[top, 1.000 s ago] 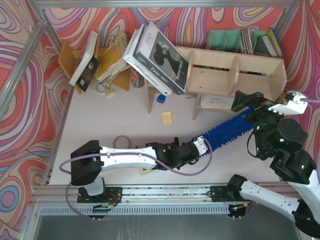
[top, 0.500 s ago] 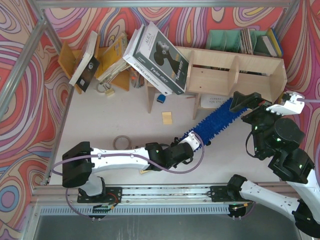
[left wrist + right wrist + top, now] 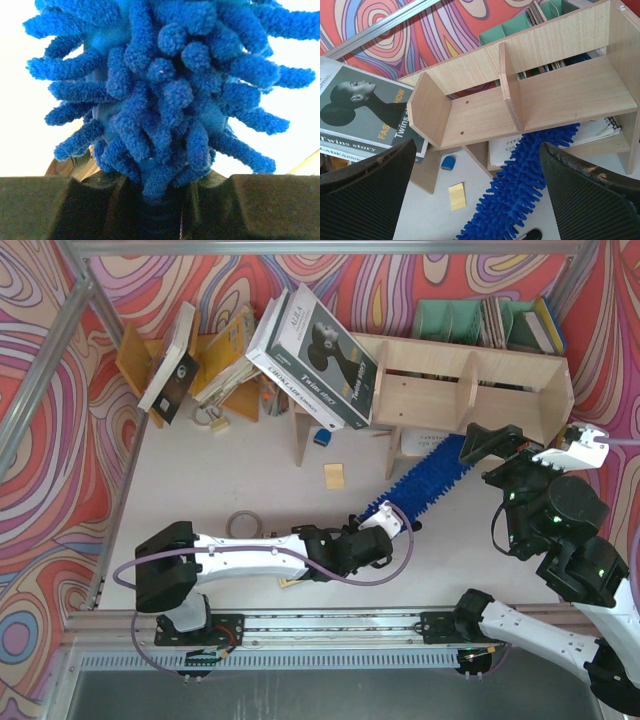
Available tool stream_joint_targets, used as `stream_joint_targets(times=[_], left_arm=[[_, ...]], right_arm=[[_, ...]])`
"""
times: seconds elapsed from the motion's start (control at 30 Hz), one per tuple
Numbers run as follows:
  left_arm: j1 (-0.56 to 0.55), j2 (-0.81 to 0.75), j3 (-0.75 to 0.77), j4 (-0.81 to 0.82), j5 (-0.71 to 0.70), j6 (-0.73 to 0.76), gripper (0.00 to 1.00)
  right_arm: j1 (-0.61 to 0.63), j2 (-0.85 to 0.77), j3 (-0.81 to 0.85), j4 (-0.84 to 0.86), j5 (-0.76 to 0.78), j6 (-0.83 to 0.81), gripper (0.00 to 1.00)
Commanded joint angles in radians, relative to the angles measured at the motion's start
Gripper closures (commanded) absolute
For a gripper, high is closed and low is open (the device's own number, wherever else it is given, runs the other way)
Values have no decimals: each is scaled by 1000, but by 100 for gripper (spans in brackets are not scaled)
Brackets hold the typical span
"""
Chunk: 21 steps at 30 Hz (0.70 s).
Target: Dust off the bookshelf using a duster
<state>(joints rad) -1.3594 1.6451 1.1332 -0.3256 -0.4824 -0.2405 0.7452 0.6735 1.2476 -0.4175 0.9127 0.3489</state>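
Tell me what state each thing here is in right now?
duster, gripped at its near end, head poked into the lower tier of the bookshelf
left gripper, shut on the duster
right gripper, open, holding nothing
bookshelf, standing upright
magazine stack, tilted, leaning on the bookshelf's left end

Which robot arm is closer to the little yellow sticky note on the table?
Left. The left gripper, shut on the duster, is close, just to the near right of the sticky note. The right gripper, open, hovers far off by the right end of the bookshelf.
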Motion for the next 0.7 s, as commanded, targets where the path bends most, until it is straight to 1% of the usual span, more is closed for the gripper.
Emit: stream_joint_targets(times=[0.0, 0.27, 0.43, 0.57, 0.67], left_arm=[[9, -14, 12, 28, -76, -48, 100], [19, -56, -5, -81, -114, -146, 100], [19, -123, -51, -114, -145, -203, 100], [22, -159, -65, -148, -173, -217, 100], [26, -169, -65, -141, -165, -233, 100]], right_arm=[[0, -6, -7, -6, 14, 11, 1], [0, -2, -9, 1, 13, 7, 1], [-1, 3, -11, 2, 12, 6, 1], [-1, 6, -12, 2, 10, 13, 1], [0, 7, -15, 2, 5, 19, 1]])
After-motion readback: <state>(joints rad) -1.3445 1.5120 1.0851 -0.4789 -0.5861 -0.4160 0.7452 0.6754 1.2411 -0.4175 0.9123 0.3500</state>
